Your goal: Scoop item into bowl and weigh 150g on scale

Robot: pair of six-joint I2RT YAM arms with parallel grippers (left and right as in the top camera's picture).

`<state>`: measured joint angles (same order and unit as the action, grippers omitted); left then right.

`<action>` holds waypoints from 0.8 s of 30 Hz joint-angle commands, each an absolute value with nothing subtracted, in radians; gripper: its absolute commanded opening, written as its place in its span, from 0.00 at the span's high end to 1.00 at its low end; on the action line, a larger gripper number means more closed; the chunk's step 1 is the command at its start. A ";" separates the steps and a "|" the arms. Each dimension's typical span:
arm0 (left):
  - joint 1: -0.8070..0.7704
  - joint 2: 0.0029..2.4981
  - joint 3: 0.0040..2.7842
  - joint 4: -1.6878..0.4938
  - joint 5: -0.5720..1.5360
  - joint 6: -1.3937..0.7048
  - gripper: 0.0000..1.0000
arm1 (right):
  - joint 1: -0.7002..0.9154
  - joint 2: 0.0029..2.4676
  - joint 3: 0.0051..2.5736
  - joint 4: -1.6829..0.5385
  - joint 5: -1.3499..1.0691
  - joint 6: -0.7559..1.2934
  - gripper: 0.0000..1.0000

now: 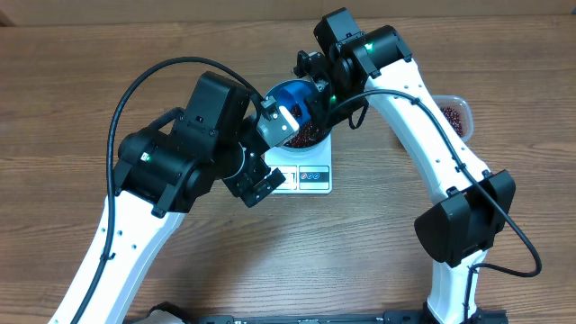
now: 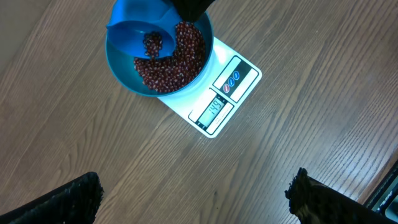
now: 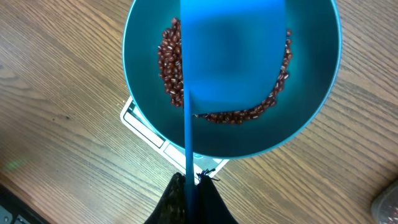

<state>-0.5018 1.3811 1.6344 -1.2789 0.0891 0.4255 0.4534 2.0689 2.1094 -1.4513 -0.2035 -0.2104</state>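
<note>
Right end effector (image 3: 189, 190) clamped shut on a blue scoop's (image 3: 233, 56) thin handle, which runs straight ahead over the bowl (image 3: 142, 93) of beans (image 3: 169, 59) on the scale (image 2: 224, 93). Left end effector (image 2: 196, 208) hangs wide open, empty, nearer the front.

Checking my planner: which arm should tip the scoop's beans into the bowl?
Right: the right gripper holds the scoop, beans inside, over the bowl; the left gripper is open and empty above the table.

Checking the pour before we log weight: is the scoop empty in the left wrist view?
No, a small cluster of beans lies in the scoop above the bowl.
</note>
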 commanded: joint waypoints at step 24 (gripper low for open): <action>-0.498 1.374 1.654 -1.279 0.086 0.426 0.01 | 0.457 2.021 2.149 -1.445 -0.190 -0.211 0.96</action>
<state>-0.5018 1.3811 1.6344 -1.2789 0.0891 0.4255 0.4534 2.0689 2.1094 -1.4506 -0.1768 -0.2100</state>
